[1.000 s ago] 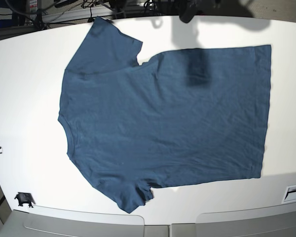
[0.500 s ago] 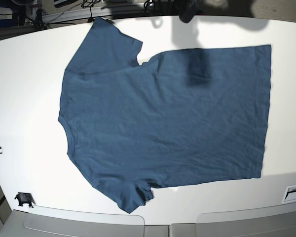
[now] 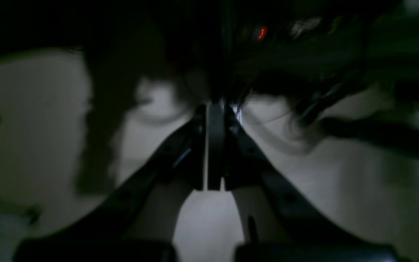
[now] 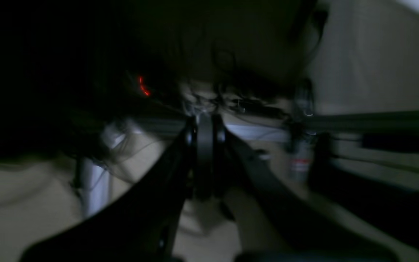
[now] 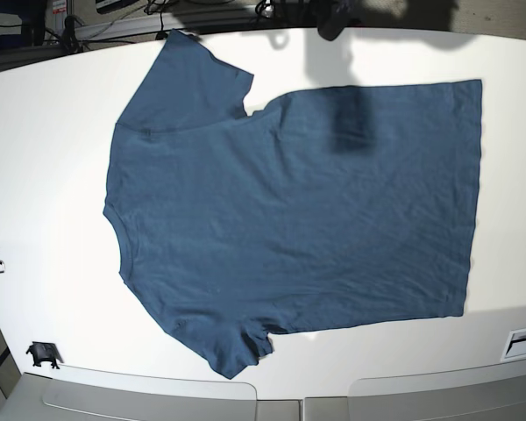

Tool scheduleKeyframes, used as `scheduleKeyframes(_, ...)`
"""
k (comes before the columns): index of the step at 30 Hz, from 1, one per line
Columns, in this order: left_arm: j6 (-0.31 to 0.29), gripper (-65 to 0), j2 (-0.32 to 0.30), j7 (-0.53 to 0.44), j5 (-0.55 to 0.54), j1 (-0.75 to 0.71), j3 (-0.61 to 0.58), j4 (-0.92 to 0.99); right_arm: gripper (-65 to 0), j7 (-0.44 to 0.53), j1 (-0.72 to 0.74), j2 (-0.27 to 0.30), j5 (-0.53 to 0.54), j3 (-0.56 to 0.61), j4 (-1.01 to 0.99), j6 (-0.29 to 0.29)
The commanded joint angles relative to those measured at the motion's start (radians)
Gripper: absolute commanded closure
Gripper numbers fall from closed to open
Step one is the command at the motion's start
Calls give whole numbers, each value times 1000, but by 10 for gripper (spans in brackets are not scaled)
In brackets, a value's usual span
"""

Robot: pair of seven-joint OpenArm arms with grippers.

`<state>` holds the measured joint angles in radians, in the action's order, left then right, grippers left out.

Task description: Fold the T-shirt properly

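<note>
Lying flat on the white counter [image 5: 53, 132], the T-shirt [image 5: 289, 210] is spread out wide. Its round neck points to the left side of the base view, and its bottom edge is on the right. One sleeve sticks up at the top left, and the other is at the bottom. The left end effector [image 3: 215, 145] has its two fingers pressed together with nothing between them. The right end effector [image 4: 205, 153] is pressed together too and holds nothing. Both wrist views are dark and blurry.
</note>
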<state>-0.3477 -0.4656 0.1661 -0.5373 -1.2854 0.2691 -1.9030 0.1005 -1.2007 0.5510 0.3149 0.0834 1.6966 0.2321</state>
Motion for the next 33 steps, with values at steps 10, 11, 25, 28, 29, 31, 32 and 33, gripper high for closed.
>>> scheduleKeyframes(10,-350,0,7,21,-248,-24,238,-107,0,-126,29,-129,670,-446,344,-511)
scheduleKeyframes(11,-350,0,14,21,-263,-24,245,-107,0,-175,64,-172,733,-486,340,-529)
scheduleKeyframes(25,-350,0,92,133,-285,39,254,-107,0,-365,256,-344,794,-620,179,-554)
scheduleKeyframes(28,-350,0,92,134,-285,39,254,-107,-180,-345,256,-356,742,-620,179,-553)
scheduleKeyframes(29,-350,0,92,133,-285,39,254,-107,-243,-342,259,-364,735,-620,179,-553)
scheduleKeyframes(31,-350,0,92,133,-285,39,254,-107,-300,-341,267,-384,731,-620,179,-554)
scheduleKeyframes(32,-350,0,92,133,-285,39,254,-107,-300,-341,274,-397,731,-620,179,-554)
scheduleKeyframes(33,-350,0,95,133,-284,39,254,-107,-300,-341,284,-410,731,-620,179,-554)
